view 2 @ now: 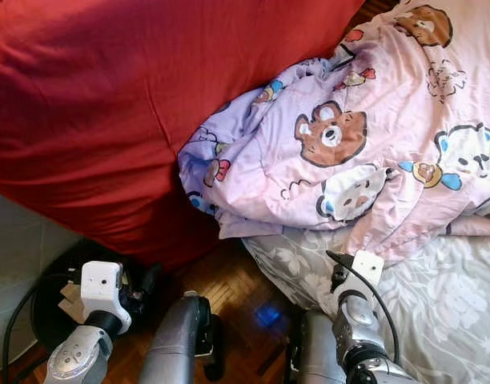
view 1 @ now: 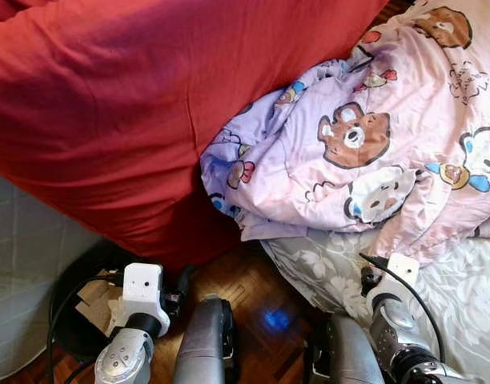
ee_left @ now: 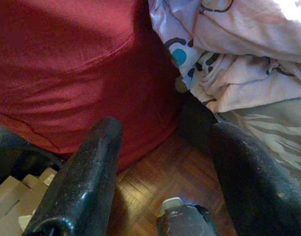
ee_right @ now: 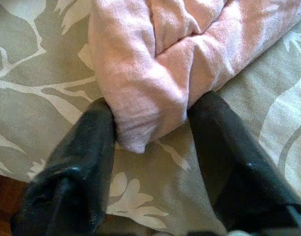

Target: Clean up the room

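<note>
A pink and lilac bear-print blanket (view 1: 365, 152) lies bunched on a bed with a grey floral sheet (view 1: 461, 296). A big red cushion or duvet (view 1: 125, 104) leans against its left side. My right gripper (ee_right: 153, 162) is open at the bed's edge. Its fingers (ee_right: 86, 162) stand on either side of a folded corner of the pink blanket (ee_right: 140, 93). My left gripper (ee_left: 165, 167) is open with nothing between its fingers. It is low over the parquet floor (ee_left: 160, 172) and points at the foot of the red cushion (ee_left: 67, 64).
A black round bin (view 1: 73, 280) holding cardboard scraps (view 1: 97, 300) sits on the floor at my lower left, beside a pale tiled surface (view 1: 21, 256). A narrow strip of wooden floor (view 1: 245, 292) runs between the red cushion and the bed.
</note>
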Motion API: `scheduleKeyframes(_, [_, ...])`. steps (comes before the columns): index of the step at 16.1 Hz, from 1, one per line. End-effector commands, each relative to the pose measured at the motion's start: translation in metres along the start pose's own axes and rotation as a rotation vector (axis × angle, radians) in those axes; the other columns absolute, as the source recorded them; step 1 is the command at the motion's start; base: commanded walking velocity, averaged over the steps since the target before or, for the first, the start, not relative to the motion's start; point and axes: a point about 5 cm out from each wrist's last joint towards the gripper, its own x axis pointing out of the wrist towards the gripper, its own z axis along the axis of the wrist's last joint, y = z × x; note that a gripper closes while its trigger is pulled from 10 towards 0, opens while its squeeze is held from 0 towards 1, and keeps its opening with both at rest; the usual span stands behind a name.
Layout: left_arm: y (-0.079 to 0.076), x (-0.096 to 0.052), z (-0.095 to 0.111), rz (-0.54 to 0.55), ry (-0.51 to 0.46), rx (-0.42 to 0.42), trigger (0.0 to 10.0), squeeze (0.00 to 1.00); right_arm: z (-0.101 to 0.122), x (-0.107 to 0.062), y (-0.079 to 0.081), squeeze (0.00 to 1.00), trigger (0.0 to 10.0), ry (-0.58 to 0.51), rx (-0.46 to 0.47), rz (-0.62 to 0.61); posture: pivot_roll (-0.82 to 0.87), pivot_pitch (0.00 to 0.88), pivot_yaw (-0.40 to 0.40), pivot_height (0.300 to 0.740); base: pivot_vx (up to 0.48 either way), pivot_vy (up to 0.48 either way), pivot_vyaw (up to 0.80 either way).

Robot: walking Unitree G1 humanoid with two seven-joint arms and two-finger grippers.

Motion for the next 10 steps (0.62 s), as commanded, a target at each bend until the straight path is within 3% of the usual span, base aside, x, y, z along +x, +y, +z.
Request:
scheduleKeyframes(1, [0.0046,-0.0059,-0.0074,0.015,0.043,0.012,10.0,0.0,-0.0148,-0.0042,-0.0043,0.0,0.0,0.038,-0.001,-0.007,0.23,0.375,0.114,0.647,0.0,0.0,0.0])
scheduleKeyframes(10, [0.0034,-0.0061,-0.0092,0.022,0.045,0.008,10.0,0.0,-0.0165,-0.0048,-0.0057,0.0,0.0,0.039,-0.001,-0.002,0.22,0.372,0.108,0.647,0.0,0.0,0.0])
